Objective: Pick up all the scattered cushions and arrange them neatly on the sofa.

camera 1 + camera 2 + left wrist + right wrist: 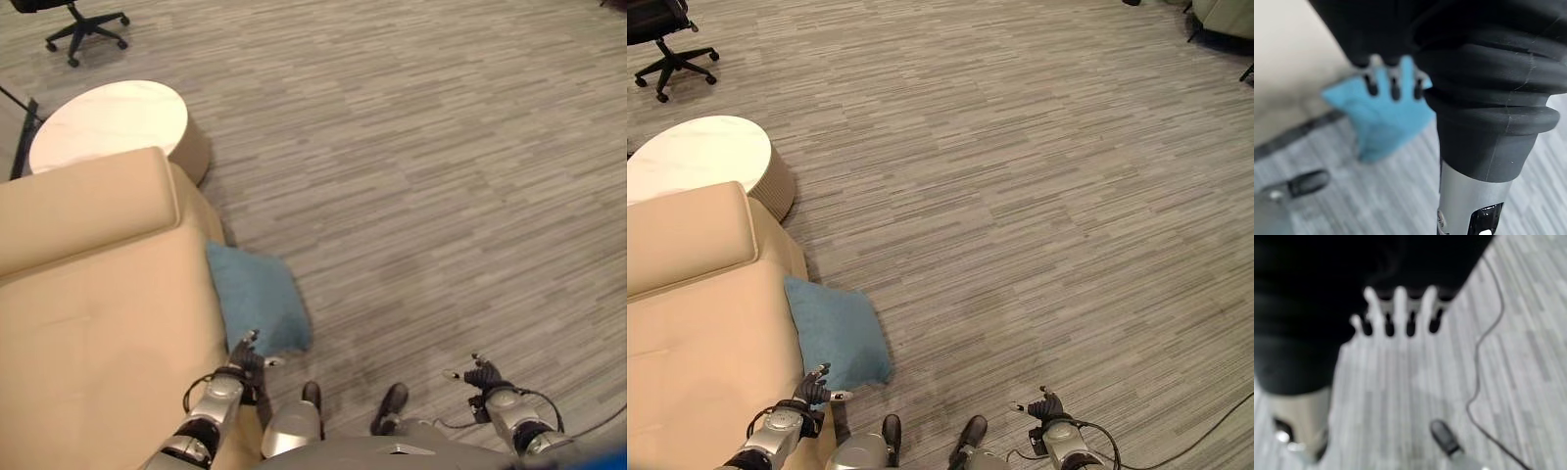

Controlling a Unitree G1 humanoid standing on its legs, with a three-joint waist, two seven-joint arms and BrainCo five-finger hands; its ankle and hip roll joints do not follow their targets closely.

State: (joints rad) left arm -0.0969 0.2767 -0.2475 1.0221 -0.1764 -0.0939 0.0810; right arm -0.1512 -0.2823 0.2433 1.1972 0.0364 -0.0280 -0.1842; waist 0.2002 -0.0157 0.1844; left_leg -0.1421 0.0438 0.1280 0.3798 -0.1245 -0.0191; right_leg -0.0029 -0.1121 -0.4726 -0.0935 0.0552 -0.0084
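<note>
Cushion, blue (257, 297), lies on the floor leaning against the tan sofa's (88, 323) front edge, just ahead of the left robot hand (245, 354), whose relaxed, spread fingers hover at its near corner and hold nothing. Its long axis runs away from that robot hand, along the sofa's edge. The right robot hand (477, 374), fingers also loosely spread and empty, hangs over bare floor well apart from the cushion, so the left looks the better placed for the reach. Farther off, beyond the sofa arm, stands a round white side table (110, 121).
</note>
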